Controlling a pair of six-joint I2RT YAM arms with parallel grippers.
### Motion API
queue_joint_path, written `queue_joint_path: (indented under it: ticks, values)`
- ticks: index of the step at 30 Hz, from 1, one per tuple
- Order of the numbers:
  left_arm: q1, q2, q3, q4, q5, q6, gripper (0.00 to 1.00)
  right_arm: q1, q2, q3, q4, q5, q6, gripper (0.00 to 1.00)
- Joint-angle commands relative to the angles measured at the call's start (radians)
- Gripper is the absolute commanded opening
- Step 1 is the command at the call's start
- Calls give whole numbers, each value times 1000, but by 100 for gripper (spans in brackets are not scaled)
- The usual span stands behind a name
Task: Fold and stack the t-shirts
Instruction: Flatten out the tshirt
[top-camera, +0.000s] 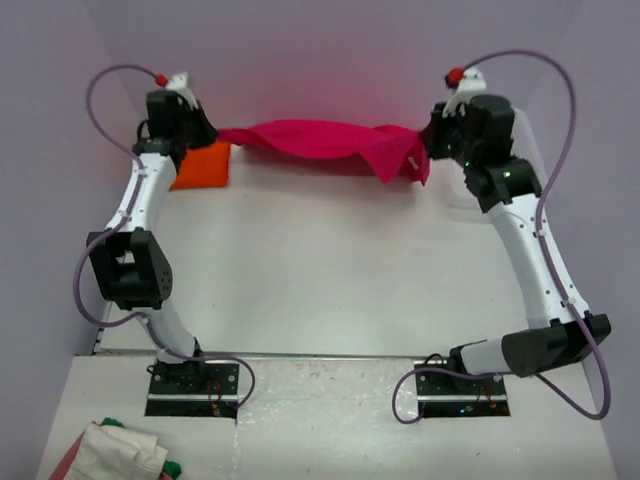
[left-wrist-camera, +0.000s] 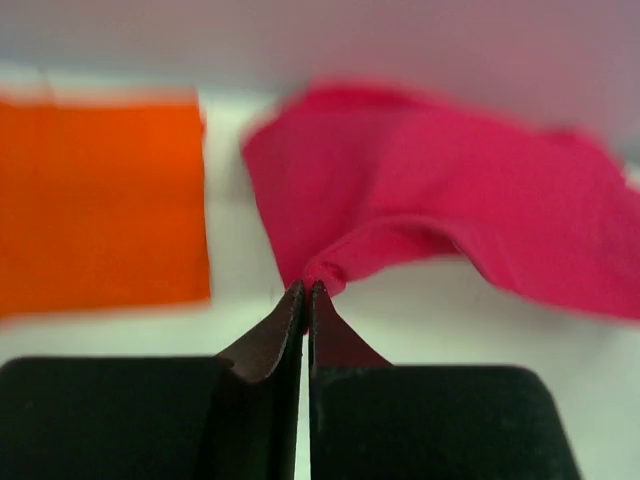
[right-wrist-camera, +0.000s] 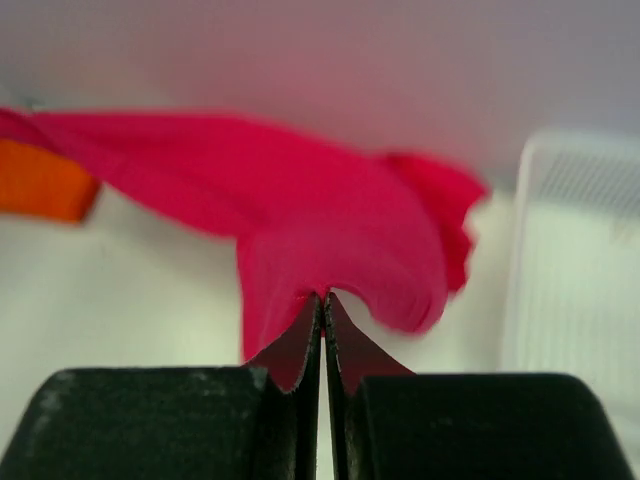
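We hold the red shirt (top-camera: 325, 140) stretched between both arms along the far side of the bench (top-camera: 330, 270). Our left gripper (left-wrist-camera: 306, 290) is pinched tight on a bunched edge of it. Our right gripper (right-wrist-camera: 322, 297) is clamped on the opposite end, where a loose flap hangs down. We cannot tell whether its middle touches the bench. The orange shirt (top-camera: 203, 165) lies folded flat at the far left, just beside the left gripper.

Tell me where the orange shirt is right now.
Top view: the orange shirt lies far left, beside the left claw gripping the red shirt.
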Motion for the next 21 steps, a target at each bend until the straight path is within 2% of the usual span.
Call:
queue_joint_path:
  ticks: [1,3,6,8,11,13,15,19,21]
  values:
    - [-46,-167,-225,-114,-142,0,0,40,-139,-202,-60,31,173,0]
    - [-46,-241,-350,-143,-182,-20,0,53,-220,-250,-100,53,212,0]
    - [-50,-379,-441,-215,-292,-23,0,58,-282,-282,-192,84,252,0]
    - [-50,-469,-494,-237,-352,-78,0,63,-333,-291,-267,97,278,0]
    - [-63,-522,-570,-287,-347,-126,0,95,-405,-358,-330,117,323,0]
    - [-80,-540,-638,-295,-294,-126,0,124,-461,-414,-355,125,349,0]
    - [-81,-562,-701,-312,-266,-131,0,179,-501,-518,-356,146,377,0]
    - [-84,-616,-783,-329,-321,-100,0,222,-597,-725,-351,157,424,0]
    - [-84,-636,-805,-337,-318,-106,0,227,-614,-770,-356,154,447,0]
